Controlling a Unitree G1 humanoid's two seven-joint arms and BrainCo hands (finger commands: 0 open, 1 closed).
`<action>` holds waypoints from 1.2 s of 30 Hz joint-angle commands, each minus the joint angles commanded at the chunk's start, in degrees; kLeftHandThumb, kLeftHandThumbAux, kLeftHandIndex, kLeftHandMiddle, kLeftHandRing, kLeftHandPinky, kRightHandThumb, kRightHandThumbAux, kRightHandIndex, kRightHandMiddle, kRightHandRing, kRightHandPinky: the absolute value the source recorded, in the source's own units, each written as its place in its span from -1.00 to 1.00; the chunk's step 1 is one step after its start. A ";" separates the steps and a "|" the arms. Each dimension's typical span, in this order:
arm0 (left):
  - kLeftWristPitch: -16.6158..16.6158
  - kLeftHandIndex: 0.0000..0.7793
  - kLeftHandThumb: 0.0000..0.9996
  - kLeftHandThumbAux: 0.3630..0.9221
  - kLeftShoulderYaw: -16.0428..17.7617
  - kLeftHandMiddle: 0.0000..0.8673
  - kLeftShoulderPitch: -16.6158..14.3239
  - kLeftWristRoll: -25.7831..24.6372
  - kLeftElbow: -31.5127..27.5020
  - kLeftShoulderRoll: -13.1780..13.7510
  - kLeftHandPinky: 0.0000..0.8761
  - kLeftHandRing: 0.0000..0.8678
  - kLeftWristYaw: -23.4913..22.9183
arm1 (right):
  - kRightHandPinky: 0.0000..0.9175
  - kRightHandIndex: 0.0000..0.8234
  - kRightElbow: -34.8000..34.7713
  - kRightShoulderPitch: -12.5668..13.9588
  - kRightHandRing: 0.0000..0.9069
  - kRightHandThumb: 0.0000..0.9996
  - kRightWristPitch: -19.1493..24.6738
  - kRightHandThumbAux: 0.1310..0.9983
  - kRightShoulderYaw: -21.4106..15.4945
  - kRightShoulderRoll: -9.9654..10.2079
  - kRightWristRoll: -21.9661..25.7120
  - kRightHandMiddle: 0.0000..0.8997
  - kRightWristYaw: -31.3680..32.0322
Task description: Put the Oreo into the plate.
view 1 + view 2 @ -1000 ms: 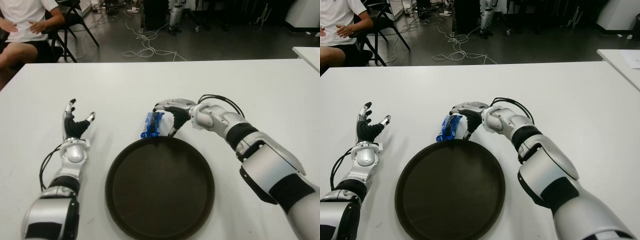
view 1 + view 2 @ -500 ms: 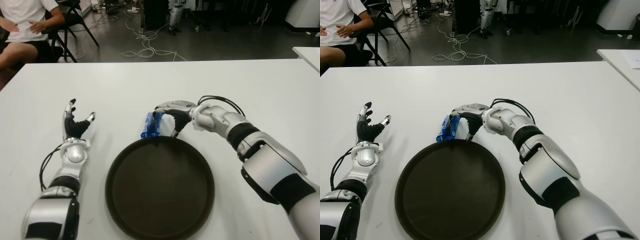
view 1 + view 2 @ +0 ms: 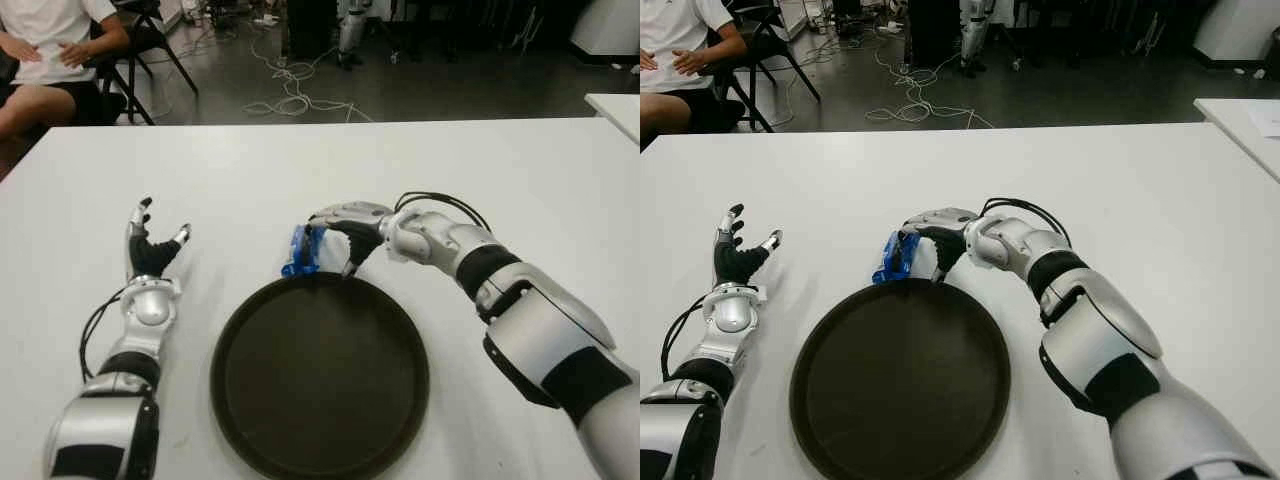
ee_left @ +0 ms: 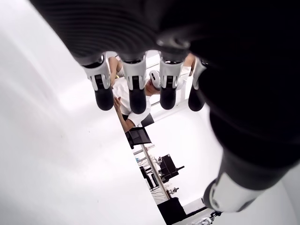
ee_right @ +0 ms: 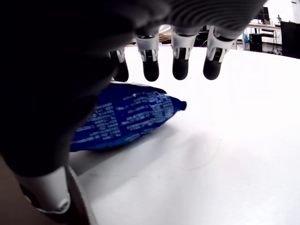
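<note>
The Oreo [image 3: 300,252] is a blue packet lying flat on the white table [image 3: 520,170], touching the far rim of the dark round plate [image 3: 222,340]. My right hand [image 3: 330,243] arches over the packet's right side, open, its fingers stretched above it and the thumb pointing down toward the plate's rim. In the right wrist view the packet [image 5: 126,123] lies on the table below the fingertips [image 5: 180,65], with a gap between them. Nothing lies in the plate. My left hand [image 3: 152,240] shows left of the plate, open, fingers spread and holding nothing.
A person [image 3: 45,45] sits on a chair beyond the table's far left corner. Cables [image 3: 290,95] lie on the dark floor behind the table. A second white table's corner [image 3: 618,105] shows at the far right.
My right hand has barely moved and still arches over the packet. The packet and my left hand have stayed put.
</note>
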 joint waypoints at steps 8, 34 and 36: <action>0.21 -0.85 -1.00 0.49 -0.13 -0.77 -0.16 0.18 0.09 -0.07 -0.88 -0.82 0.25 | -1.00 -1.00 0.29 -0.34 -1.00 -1.00 0.10 0.48 1.01 0.61 -1.19 -1.00 -0.48; -0.64 -0.85 -1.00 0.44 0.46 -0.78 -0.16 -0.75 0.15 -0.30 -0.88 -0.84 -1.25 | -1.00 -1.00 0.31 -0.90 -1.00 -1.00 -0.09 0.51 1.44 1.04 -0.94 -1.00 -1.38; -0.32 -0.85 -1.00 0.42 0.17 -0.79 -0.25 -0.33 0.31 -0.13 -0.89 -0.84 -0.83 | -1.00 -1.00 0.30 -0.90 -1.00 -1.00 -0.10 0.52 1.43 1.00 -0.94 -1.00 -1.35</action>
